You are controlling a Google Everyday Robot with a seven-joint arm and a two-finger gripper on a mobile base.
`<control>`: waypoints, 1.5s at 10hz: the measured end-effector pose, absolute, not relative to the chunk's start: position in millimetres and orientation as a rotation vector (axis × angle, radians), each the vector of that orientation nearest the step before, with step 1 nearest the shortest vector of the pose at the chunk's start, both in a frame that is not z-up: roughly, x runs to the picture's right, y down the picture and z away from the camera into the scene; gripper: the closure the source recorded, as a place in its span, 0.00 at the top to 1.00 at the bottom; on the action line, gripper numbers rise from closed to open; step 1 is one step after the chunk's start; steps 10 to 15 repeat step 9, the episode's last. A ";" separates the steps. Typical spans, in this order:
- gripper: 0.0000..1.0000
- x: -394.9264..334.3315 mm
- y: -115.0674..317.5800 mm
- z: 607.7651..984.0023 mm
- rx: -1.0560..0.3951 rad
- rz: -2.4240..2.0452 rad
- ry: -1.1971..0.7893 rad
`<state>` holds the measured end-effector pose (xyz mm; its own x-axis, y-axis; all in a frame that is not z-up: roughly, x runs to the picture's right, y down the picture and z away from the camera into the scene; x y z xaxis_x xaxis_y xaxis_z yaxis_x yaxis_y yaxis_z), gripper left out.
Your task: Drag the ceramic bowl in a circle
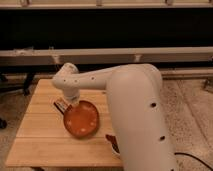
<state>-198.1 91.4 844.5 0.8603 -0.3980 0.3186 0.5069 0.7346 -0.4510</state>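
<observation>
Ceramic bowl (81, 120) near mid-desk, pincer (62, 105) at its upper-left rim.

Orange-brown bowl is tilted above the wooden desk (40, 137), slightly left of centre. Cannot tell whether the pincer touches the rim or is just beside it, nor whether it is open, closed or gripping. Bare wood lies left of the bowl and in front of it; the left edge is well apart, the front edge nearer. On the right, the white arm (135, 115) covers the desk, and a small dark red object (112, 142), partly hidden, lies near the bowl's lower right.
</observation>
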 end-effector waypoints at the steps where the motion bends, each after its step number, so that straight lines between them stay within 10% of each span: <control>1: 0.00 -201.5 105.6 841.2 -0.578 -0.517 -0.219; 15: 0.00 -142.0 140.3 824.7 -0.665 -0.511 -0.230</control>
